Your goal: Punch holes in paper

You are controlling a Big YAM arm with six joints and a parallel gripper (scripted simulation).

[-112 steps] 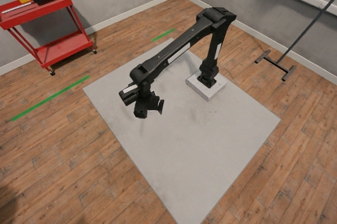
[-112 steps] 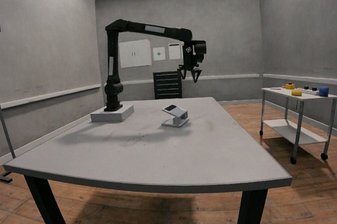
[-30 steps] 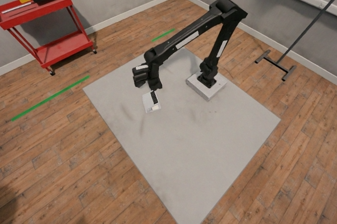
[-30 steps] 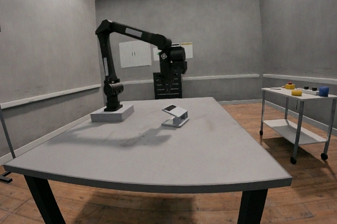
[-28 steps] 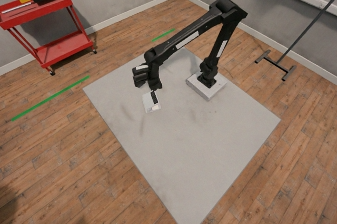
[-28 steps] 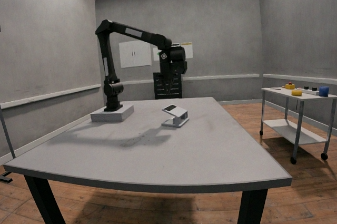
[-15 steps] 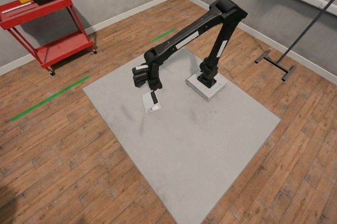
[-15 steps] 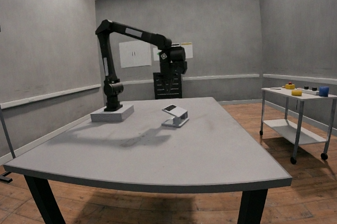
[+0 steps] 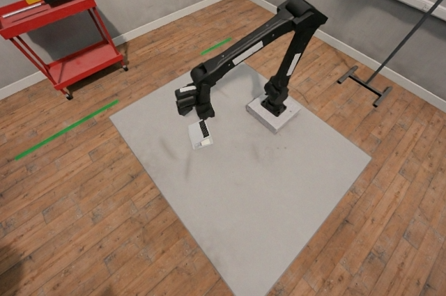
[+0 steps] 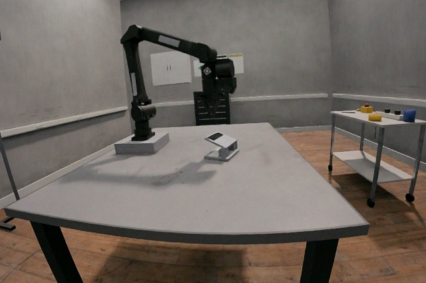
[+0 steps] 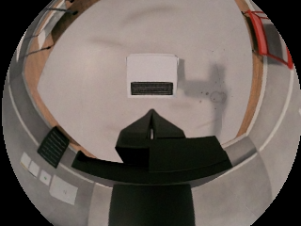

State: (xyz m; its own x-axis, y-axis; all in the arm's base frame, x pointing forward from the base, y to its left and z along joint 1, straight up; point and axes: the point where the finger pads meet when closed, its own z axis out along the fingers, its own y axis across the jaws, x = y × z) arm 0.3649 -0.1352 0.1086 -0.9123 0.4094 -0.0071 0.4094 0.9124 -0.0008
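A white hole punch (image 9: 200, 134) stands on the grey table, its lever raised at a slant with a black grip pad (image 9: 204, 128) at the high end. It also shows in the exterior view (image 10: 221, 146) and in the wrist view (image 11: 152, 75). No sheet of paper (image 10: 215, 153) lies in its slot. My gripper (image 10: 213, 113) is shut and empty, pointing down, some way above the lever's padded end and not touching it. Its closed fingertips show in the wrist view (image 11: 150, 115) just short of the pad (image 11: 152, 88).
The arm's base block (image 9: 273, 111) sits on the table behind the punch. A red cart (image 9: 54, 33) stands off the table at the far left. A white cart (image 10: 373, 142) with small items stands to the right. A stand (image 9: 365, 83) is on the floor.
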